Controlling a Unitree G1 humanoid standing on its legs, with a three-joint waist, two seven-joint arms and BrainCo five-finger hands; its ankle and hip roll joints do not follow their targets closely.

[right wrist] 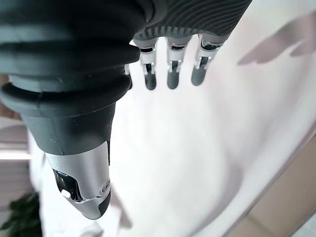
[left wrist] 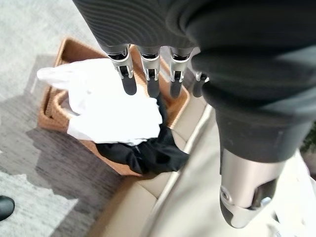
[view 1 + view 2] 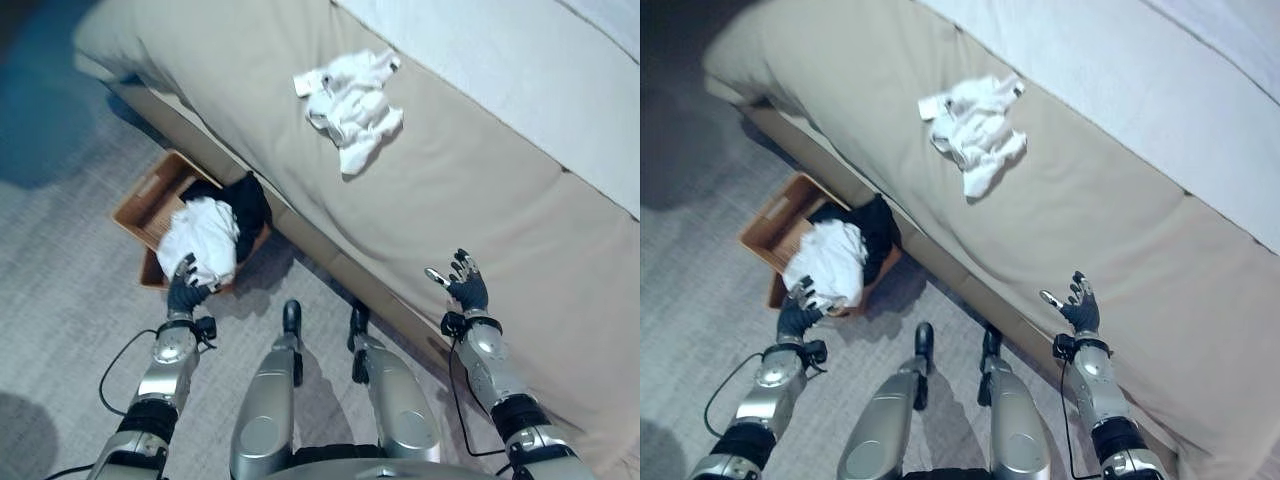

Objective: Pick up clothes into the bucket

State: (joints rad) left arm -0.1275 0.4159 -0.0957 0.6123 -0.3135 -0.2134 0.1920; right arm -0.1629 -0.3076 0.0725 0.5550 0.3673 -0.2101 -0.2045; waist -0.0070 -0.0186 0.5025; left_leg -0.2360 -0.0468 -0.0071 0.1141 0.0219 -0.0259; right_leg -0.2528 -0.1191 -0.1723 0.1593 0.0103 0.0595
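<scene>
Beige bed (image 3: pixel 480 200) with white clothes (image 3: pixel 350 100) lying crumpled on top. Basket (image 3: pixel 145 205) on floor beside it, holding white and black garments. Left hand (image 3: pixel 183 292) over basket, fingers apart; right hand (image 3: pixel 466 286) above bed, fingers apart, empty.

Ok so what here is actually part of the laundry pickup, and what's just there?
Part of the job:
white clothes on the bed
wicker basket on the floor
white garment and black garment already in the basket
left hand, open over the basket
right hand, open above the bed

Just there:
bed
grey carpet
</scene>
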